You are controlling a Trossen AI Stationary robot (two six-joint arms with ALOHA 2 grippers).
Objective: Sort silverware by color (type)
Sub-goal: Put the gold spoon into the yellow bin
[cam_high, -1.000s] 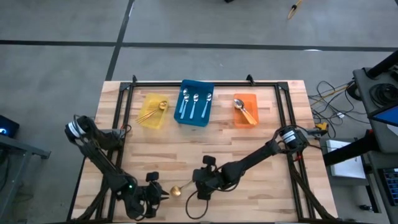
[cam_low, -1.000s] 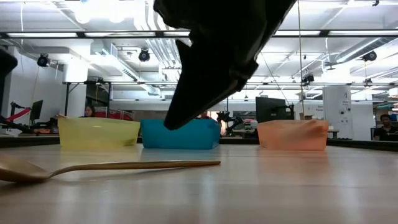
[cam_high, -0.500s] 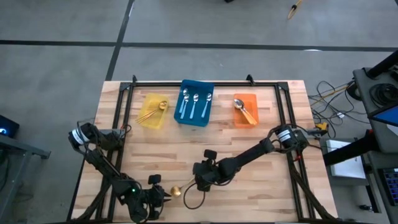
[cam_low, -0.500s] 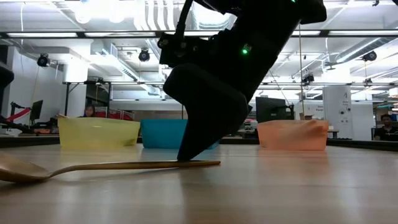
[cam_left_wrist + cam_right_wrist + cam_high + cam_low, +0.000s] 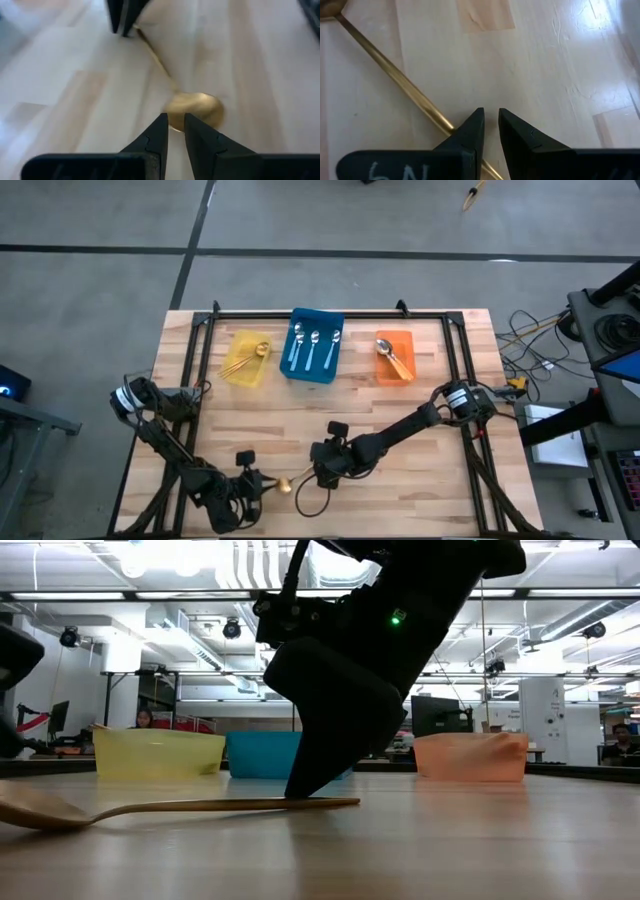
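One gold spoon (image 5: 292, 483) lies flat on the wooden table near its front edge, bowl (image 5: 196, 110) toward the left, thin handle (image 5: 220, 805) toward the right. My right gripper (image 5: 491, 116) slants down onto the handle's free end, fingers all but shut with nothing between them. My left gripper (image 5: 174, 122) is low at the bowl's rim, its fingers also nearly together and empty. Other silverware lies in the bins at the back. My right gripper rests one fingertip (image 5: 470, 125) on the spoon's handle near its free end (image 5: 442, 122), coming from above at a slant, with the handle outside the gap. The spoon lies flat on the table. My left gripper's tips overlap the bowl's rim (image 5: 176, 120); whether they touch it I cannot tell.
At the back stand a yellow bin (image 5: 247, 358) with gold spoons, a blue bin (image 5: 313, 346) with silver spoons and an orange bin (image 5: 396, 356) with orange-handled ones. A black frame (image 5: 330, 314) runs along the table's far side. Bare wood lies between bins and grippers.
My right gripper has come down from above the table onto the spoon's handle end and then kept still. My left gripper has sunk and turned toward the spoon's bowl. The spoon stays where it was.
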